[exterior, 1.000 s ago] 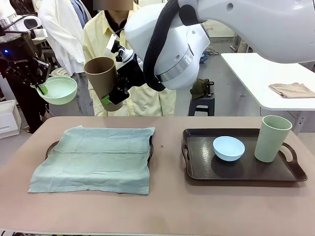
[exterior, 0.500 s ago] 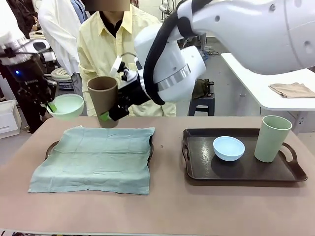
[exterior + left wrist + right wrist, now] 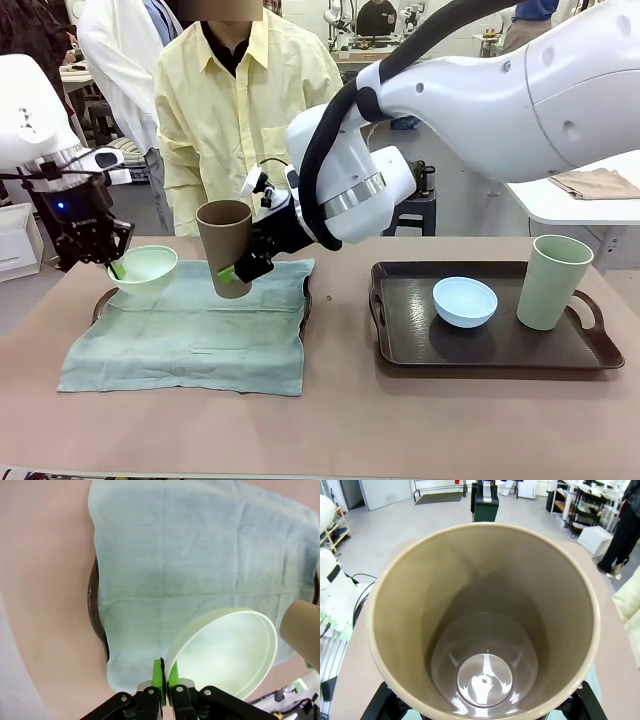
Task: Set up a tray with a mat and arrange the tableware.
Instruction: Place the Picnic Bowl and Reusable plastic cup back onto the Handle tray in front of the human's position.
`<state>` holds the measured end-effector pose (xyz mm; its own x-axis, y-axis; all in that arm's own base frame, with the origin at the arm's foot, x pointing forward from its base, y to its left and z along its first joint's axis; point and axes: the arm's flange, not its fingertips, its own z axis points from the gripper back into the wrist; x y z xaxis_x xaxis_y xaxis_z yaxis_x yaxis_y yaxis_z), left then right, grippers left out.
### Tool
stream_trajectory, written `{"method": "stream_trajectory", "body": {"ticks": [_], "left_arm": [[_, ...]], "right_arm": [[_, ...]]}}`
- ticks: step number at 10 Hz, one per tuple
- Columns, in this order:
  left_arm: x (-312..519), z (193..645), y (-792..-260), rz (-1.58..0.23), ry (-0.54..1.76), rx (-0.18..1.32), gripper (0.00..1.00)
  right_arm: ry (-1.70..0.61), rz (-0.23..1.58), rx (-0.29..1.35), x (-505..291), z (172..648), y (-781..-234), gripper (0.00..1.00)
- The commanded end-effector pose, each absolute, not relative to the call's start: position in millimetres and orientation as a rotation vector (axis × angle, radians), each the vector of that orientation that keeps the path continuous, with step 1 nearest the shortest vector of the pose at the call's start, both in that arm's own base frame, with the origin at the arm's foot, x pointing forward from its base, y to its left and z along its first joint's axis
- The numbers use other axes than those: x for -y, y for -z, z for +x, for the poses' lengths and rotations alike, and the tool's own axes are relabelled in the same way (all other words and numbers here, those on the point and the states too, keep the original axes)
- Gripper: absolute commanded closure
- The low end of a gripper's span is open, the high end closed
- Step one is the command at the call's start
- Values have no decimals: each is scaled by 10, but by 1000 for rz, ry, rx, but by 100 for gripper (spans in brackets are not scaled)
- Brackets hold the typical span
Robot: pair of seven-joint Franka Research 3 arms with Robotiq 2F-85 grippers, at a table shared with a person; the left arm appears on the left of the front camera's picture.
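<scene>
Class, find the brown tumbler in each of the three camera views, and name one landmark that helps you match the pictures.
Front view: brown tumbler, left of centre, held tilted over the green mat by the right gripper.
Left wrist view: at the right edge, beside the mint bowl.
Right wrist view: looking straight down its mouth.
Shared landmark: the green mat, seen in the front and left wrist views.
</scene>
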<state>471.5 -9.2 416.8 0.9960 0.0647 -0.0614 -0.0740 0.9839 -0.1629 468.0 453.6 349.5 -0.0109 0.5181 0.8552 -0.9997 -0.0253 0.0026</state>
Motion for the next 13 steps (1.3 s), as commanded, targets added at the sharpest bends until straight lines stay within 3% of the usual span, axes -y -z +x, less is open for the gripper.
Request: {"method": "stream_trajectory", "body": {"ticks": [1, 2, 7, 11, 13], "left_arm": [[71, 4743, -4100, -159, -50, -44, 96], [99, 4740, -4287, -128, -113, -25, 96], [80, 4810, -4015, -170, -45, -48, 96], [152, 4886, -3781, -254, 16, 106, 96], [190, 4948, -3653, -239, 20, 90, 96]], "right_arm": [[-1445, 804, 772, -4520, 4687, -3314, 18], [-1440, 814, 790, -4536, 4680, -3495, 18], [-1448, 836, 807, -4507, 4742, -3332, 18], [-1463, 845, 830, -4491, 4799, -3156, 18], [-1470, 845, 821, -4511, 4833, -3089, 18]]}}
